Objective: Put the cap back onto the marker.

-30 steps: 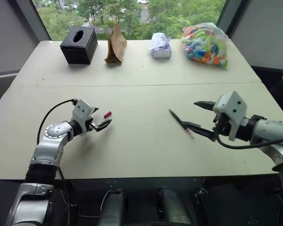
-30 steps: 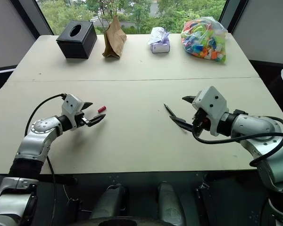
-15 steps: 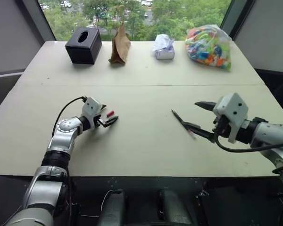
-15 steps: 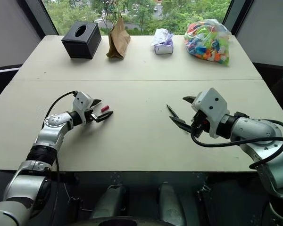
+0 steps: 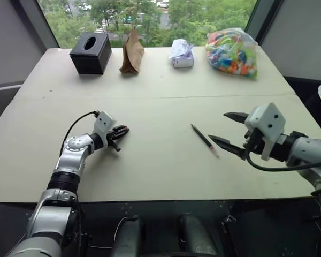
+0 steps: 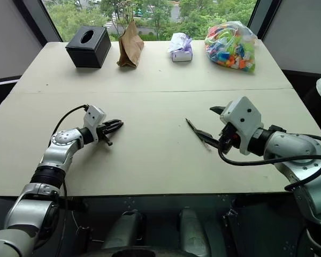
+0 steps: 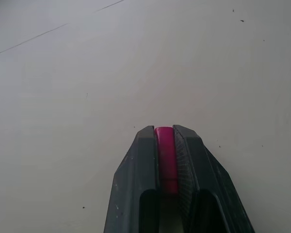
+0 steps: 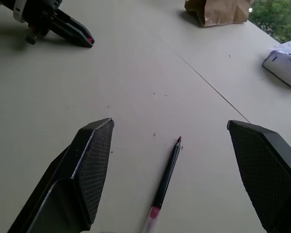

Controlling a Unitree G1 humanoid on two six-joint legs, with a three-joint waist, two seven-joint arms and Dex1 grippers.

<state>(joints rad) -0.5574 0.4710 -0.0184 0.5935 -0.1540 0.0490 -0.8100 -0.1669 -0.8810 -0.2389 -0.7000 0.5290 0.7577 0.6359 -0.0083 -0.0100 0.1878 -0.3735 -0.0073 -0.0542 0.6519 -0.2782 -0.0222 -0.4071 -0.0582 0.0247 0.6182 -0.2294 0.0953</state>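
My left gripper point(image 5: 123, 130) rests low over the table point(image 5: 150, 171) at the left, shut on the cap point(image 7: 166, 155), a small red-pink cylinder pinched between its two black fingers. The marker point(image 5: 203, 139), thin and dark with a pale pinkish end nearest me, lies flat on the table right of centre. My right gripper point(image 5: 219, 127) hovers open just right of the marker, fingers spread wide. In the right wrist view the marker point(image 8: 166, 179) lies between and below those fingers, untouched, and the left gripper point(image 8: 87, 40) shows a red speck at its tip.
Along the far edge of the table stand a black tissue box point(image 5: 90, 52), a brown paper bag point(image 5: 132, 51), a crumpled white packet point(image 5: 181, 53) and a clear bag of colourful pieces point(image 5: 231, 51). A seam point(image 5: 160, 97) crosses the table.
The left gripper has closed on the cap, which lay on the table at its fingertips a second ago. The right arm has held still; the camera has shifted slightly.
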